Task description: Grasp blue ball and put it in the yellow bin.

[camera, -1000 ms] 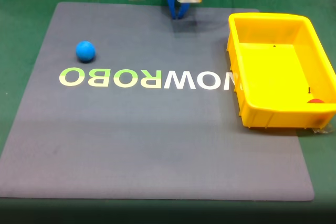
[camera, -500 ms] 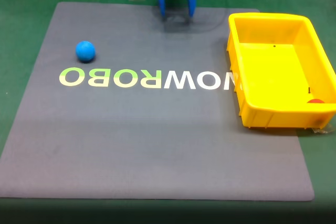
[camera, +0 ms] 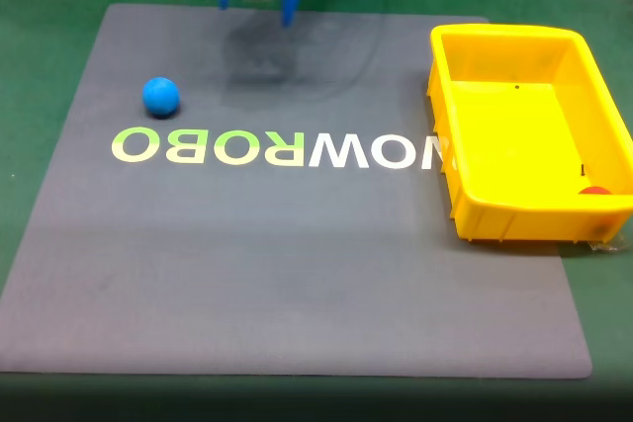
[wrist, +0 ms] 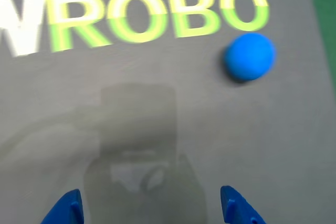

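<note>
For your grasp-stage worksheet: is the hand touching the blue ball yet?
Apart. The wrist view shows bare grey mat between the open hand and the blue ball.

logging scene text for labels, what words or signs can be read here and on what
"NOWROBO", upside down in the fixed view, printed on the grey mat: "ROBO" in yellow-green, "NOW" in white, the first letters partly behind the yellow bin.
"WROBO", upright in the wrist view, is the same print.
No readable text on the bin, blue ball or gripper.

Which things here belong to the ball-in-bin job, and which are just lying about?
Job: blue ball on the mat; yellow bin; gripper, open.
Lying about: small red object in the bin's corner; grey mat with lettering.
</note>
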Controlling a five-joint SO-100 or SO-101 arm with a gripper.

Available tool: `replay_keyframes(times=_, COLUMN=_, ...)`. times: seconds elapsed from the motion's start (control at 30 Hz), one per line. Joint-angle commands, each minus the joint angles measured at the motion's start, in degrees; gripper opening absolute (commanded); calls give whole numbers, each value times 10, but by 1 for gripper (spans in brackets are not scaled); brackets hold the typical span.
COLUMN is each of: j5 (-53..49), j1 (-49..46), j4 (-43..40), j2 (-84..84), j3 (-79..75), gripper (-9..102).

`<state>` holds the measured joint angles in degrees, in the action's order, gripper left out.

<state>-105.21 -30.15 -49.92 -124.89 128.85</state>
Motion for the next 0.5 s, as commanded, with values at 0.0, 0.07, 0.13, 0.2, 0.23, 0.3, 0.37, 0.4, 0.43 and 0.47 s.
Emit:
replay_keyframes(times=0.0, j5=-8, j1=-42, j4=30, j2=85, j3=-104, gripper=30)
replay_keyframes(times=0.07, j5=-11, j1=-57, j4=45, j2=129, j3=-134, gripper=30)
replay_keyframes(times=0.13, j5=-15, j1=-69, j4=49, j2=169, j3=-165, gripper=30)
replay_keyframes(times=0.2, j5=-18, j1=-79, j4=60, j2=202, j3=-188, gripper=30)
replay_keyframes(times=0.23, j5=-22, j1=-83, j4=62, j2=219, j3=-201, gripper=30)
replay_keyframes(times=0.3, j5=-25, j1=-91, j4=66, j2=251, j3=-223, gripper=30)
replay_keyframes(times=0.37, j5=-29, j1=-98, j4=74, j2=279, j3=-240, gripper=30)
replay_keyframes(times=0.4, j5=-32, j1=-102, j4=79, j2=290, j3=-245, gripper=30)
replay_keyframes(times=0.43, j5=-34, j1=-104, j4=86, j2=301, j3=-249, gripper=30)
replay_keyframes(times=0.47, j5=-37, j1=-105, j4=94, j2=311, j3=-251, gripper=30)
